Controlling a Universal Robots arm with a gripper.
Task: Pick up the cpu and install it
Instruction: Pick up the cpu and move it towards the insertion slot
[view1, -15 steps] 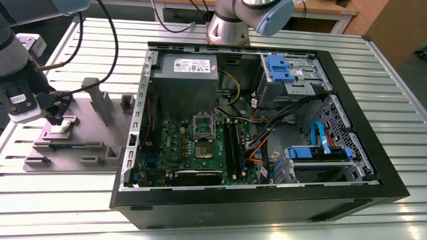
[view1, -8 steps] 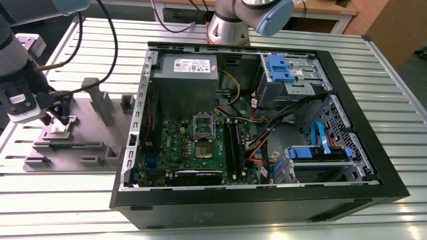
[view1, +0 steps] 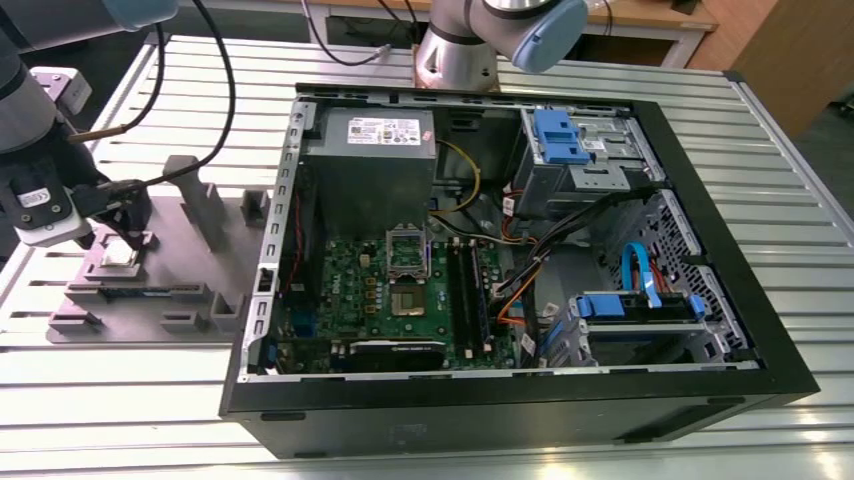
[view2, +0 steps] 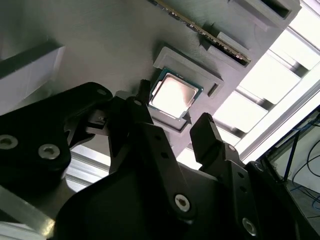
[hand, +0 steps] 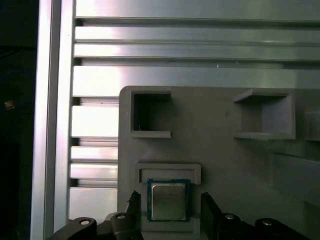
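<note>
**Operator:** What lies before me, biggest first?

**Spotter:** You have a ribbed aluminium table (view1: 134, 420). On it stands a boxy black computer case (view1: 507, 410), open on top, with a green motherboard (view1: 360, 300) inside. To the exterior view's left of the case lies your matte grey holder plate (view1: 180, 235), moulded with square pockets.

**Operator:** And the cpu?

**Spotter:** Your cpu (hand: 168, 201) lies flat in one raised square pocket (hand: 168, 170), dull silver top, green rim. Your gripper (hand: 170, 199) hangs over it, released, its dark angular fingers (hand: 209, 205) spread to either side with a gap.
</note>
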